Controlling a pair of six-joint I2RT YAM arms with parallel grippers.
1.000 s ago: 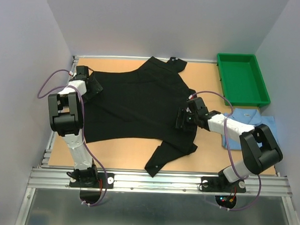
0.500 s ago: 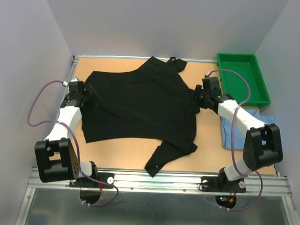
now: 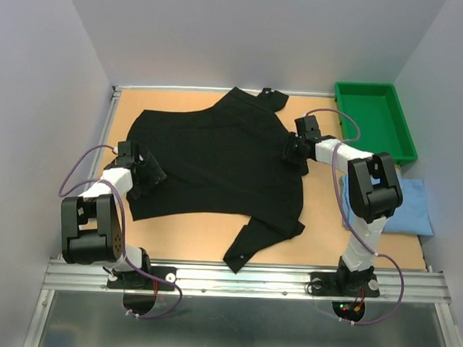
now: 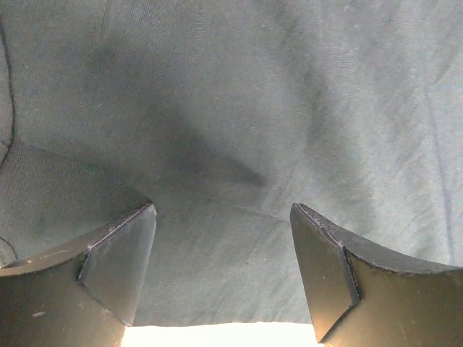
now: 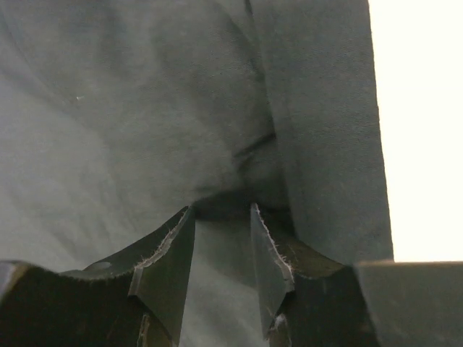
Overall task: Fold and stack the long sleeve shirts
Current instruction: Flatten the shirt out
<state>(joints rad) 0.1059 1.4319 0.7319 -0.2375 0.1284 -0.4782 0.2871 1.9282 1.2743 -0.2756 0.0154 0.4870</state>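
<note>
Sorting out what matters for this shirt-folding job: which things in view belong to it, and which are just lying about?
Belong to the job:
black shirt, spread on the table
light blue shirt, at the right

Just lying about:
green tray, far right corner

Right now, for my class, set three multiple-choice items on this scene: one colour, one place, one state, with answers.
1. The tray is: A red, B green, C white.
2. The blue shirt lies: A in the tray, B at the near left corner, C by the table's right edge.
3. The left gripper is: A open over the black shirt, B shut on the tray, C out of view.
Answers: 1 B, plain green in the top view. 2 C, it lies beside the right arm. 3 A, the wrist view shows its fingers wide apart above black cloth.
</note>
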